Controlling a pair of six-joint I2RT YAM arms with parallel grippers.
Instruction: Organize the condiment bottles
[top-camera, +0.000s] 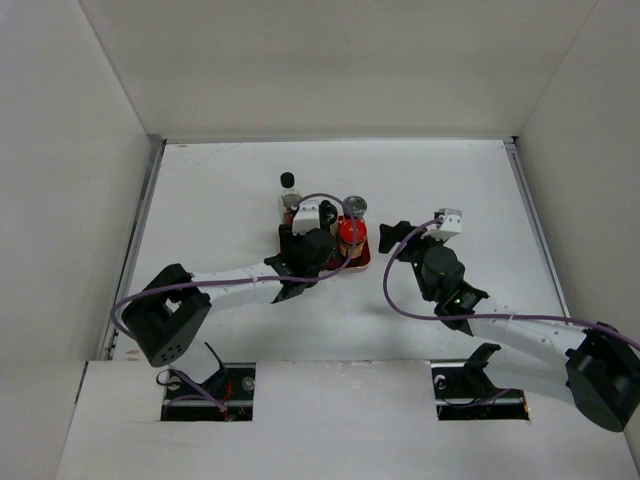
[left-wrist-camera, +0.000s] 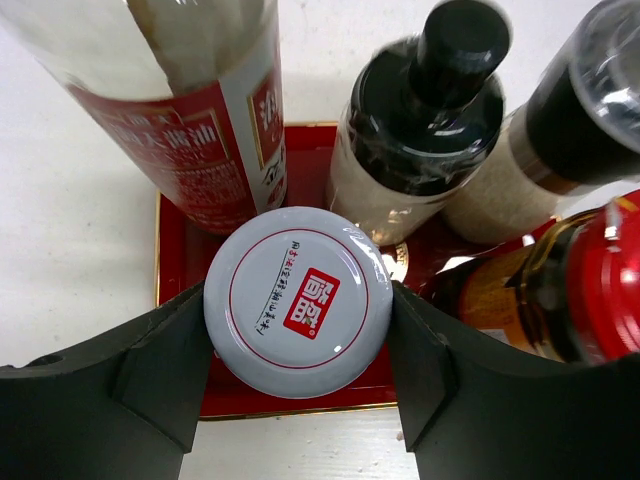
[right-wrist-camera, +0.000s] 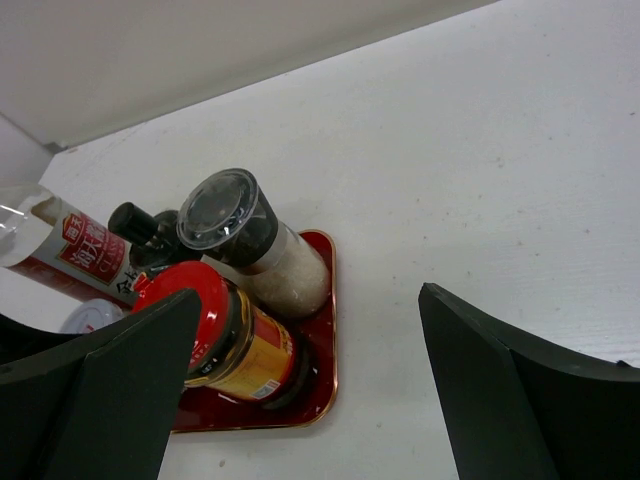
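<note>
A flat red tray (top-camera: 363, 262) holds the condiment bottles. My left gripper (left-wrist-camera: 298, 335) is shut on the white-lidded jar (left-wrist-camera: 298, 300), which stands at the tray's near edge (left-wrist-camera: 176, 255). Behind it stand the tall clear bottle with a red label (left-wrist-camera: 190, 110), the short black-topped bottle (left-wrist-camera: 430, 130), the silver-lidded grinder (left-wrist-camera: 575, 120) and the red-lidded jar (left-wrist-camera: 595, 290). In the top view the left gripper (top-camera: 320, 238) sits over the tray beside the red-lidded jar (top-camera: 350, 232). My right gripper (right-wrist-camera: 308, 300) is open and empty, right of the tray (right-wrist-camera: 322, 350).
White walls enclose the table on the left, back and right. The tall bottle (top-camera: 290, 188) rises at the tray's far left corner. The right arm (top-camera: 440, 270) lies across the table right of the tray.
</note>
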